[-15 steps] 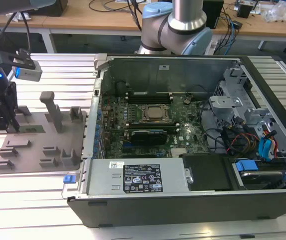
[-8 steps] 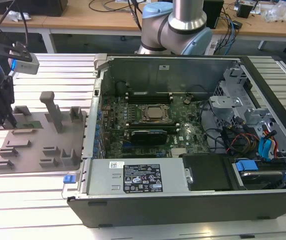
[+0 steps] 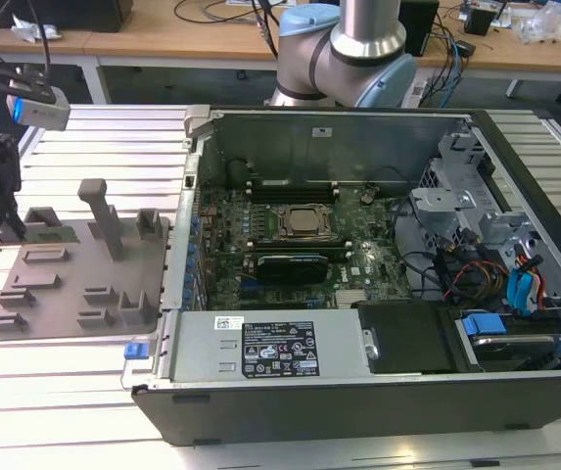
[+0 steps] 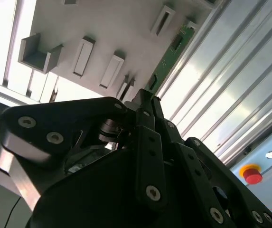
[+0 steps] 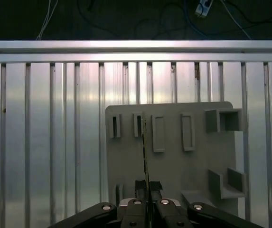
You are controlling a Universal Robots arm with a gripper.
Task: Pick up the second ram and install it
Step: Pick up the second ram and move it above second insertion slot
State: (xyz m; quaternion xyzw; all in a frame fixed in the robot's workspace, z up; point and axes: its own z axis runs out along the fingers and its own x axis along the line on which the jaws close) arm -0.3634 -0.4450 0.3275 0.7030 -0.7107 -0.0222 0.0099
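The second ram is a thin green stick standing on edge across the grey holder tray. In the second wrist view the second ram runs along the edge of the tray. My gripper has a black fingertip pressed to each side of the stick's near end, so it is shut on it. My gripper meets the green board the same way in the second wrist view. In the exterior view my gripper hangs over the tray's far corner at the exterior view's left.
An open computer case lies at the exterior view's right, with its motherboard exposed and memory slots near the back. A tall post rises from the tray. A light-blue panel beyond the slatted aluminium table carries a red button.
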